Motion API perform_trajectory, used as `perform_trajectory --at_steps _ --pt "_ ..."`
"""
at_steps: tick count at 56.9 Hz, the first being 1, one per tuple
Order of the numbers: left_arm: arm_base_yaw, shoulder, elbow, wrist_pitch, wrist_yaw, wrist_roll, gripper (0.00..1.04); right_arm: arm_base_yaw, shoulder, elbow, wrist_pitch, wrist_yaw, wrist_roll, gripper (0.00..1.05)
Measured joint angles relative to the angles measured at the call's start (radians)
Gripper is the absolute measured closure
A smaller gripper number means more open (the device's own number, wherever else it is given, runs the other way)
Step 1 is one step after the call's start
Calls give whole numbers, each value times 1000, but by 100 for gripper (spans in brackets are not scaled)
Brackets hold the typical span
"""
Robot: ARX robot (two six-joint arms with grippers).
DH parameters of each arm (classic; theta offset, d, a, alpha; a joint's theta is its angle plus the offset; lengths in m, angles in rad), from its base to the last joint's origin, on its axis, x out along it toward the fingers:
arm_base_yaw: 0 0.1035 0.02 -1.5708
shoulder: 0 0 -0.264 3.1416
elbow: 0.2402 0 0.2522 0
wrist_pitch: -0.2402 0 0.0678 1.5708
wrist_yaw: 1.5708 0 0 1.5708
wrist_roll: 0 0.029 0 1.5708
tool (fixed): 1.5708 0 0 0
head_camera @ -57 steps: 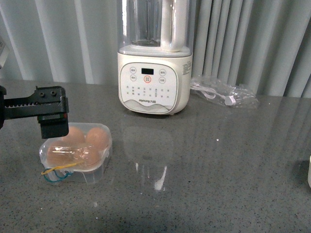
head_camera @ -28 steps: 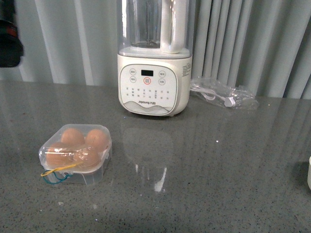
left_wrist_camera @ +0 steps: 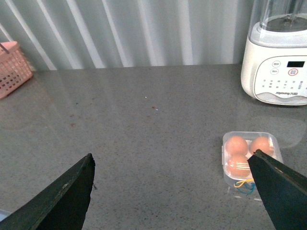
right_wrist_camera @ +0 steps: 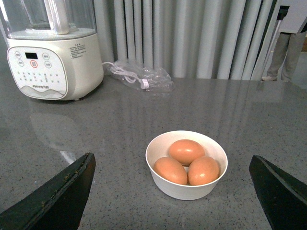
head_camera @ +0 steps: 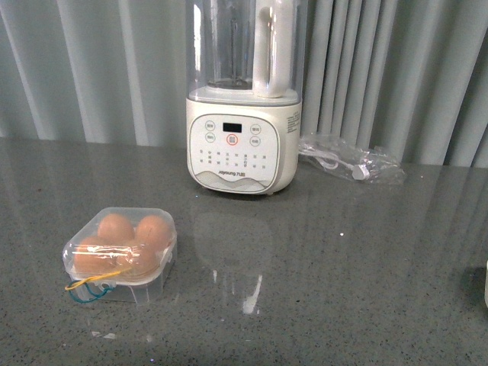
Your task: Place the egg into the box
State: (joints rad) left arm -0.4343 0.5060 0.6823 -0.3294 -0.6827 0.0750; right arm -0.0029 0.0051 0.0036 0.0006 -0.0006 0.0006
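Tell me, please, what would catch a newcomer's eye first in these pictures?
Probably the tall cream blender standing at the back of the grey table, before the curtain. Next, the small clear box near the front left, lid closed over brown eggs. The right wrist view adds a white bowl holding three more eggs.

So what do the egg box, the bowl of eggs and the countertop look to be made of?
The box looks like thin clear glossy plastic: the eggs show through the closed lid. The bowl looks like smooth white ceramic or plastic; the pictures leave that open. The countertop seems polished grey speckled stone or composite, since it mirrors the blender.
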Motion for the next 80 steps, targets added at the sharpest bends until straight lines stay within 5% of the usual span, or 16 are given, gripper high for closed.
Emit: perform_trajectory --at_steps 5,8,12,28,33,38,80 --pt "0 -27 0 -49 38 -16 8 0 0 0 0 0 0 7" --pt "71 -93 -79 94 261 -44 22 0 0 0 0 0 0 7" --pt "125 -151 -162 167 375 -56 34 0 0 0 0 0 0 7" --pt "268 -282 -386 247 528 -72 84 0 0 0 0 0 0 7" --pt "378 -319 -428 260 662 -73 100 0 0 0 0 0 0 7" --pt "432 -349 -478 277 668 -77 101 0 0 0 0 0 0 7" --pt "432 -454 -625 317 682 -77 101 0 0 0 0 0 0 7"
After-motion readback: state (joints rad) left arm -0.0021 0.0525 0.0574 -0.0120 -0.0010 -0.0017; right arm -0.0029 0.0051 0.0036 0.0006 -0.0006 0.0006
